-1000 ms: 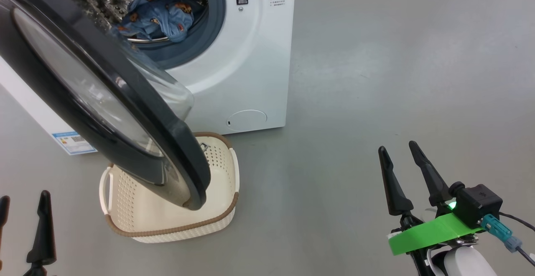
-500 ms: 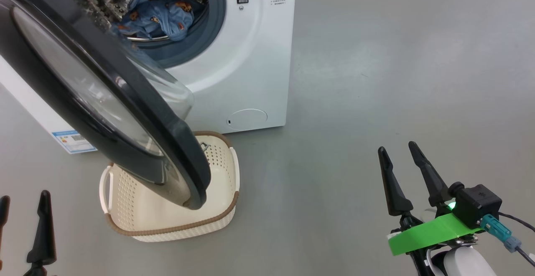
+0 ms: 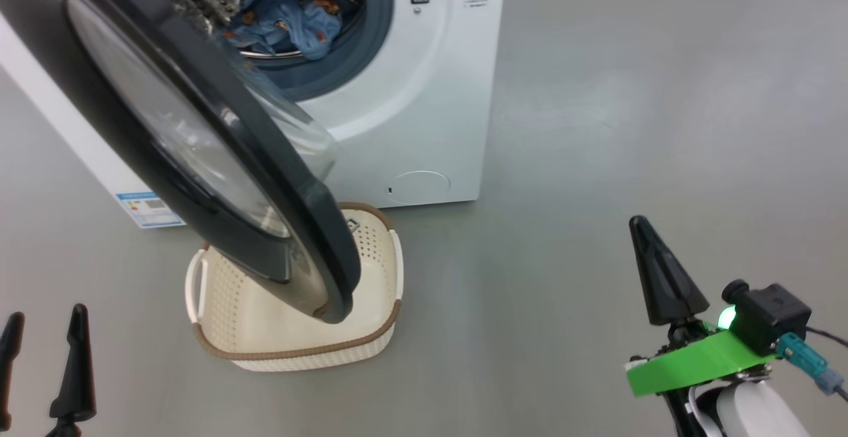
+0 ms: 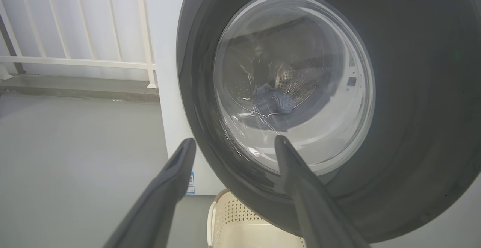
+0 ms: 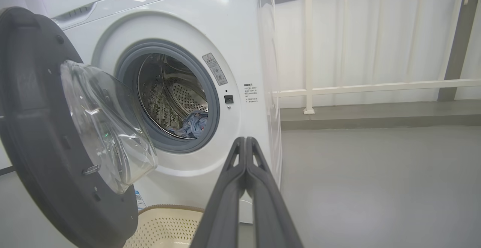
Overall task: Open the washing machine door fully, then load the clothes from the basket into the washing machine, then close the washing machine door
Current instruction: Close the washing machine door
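Note:
The washing machine [image 3: 424,106] [image 5: 248,37] stands with its door [image 3: 199,145] [image 4: 406,101] [image 5: 41,135] swung wide open over the cream basket [image 3: 298,351] [image 5: 165,225] [image 4: 240,229], whose visible floor is bare. Blue printed clothes [image 3: 285,16] [image 5: 193,124] lie in the steel drum, also seen through the door glass [image 4: 272,101]. At the lower left my left gripper [image 3: 43,357] [image 4: 233,146] is open and holds nothing, facing the door's outer side. My right gripper [image 3: 646,245] [image 5: 246,142] is shut on nothing, low at the right, apart from the machine.
Bare grey floor [image 3: 662,93] spreads right of the machine. A white railing [image 5: 375,86] [image 4: 75,62] on a low kerb runs behind. A small round white flap [image 3: 421,185] sits low on the machine's front, and a blue label sticker [image 3: 149,206] at its lower left corner.
My right gripper's fingers have closed together. The head camera has shifted, so the machine, door and basket sit further right in the picture.

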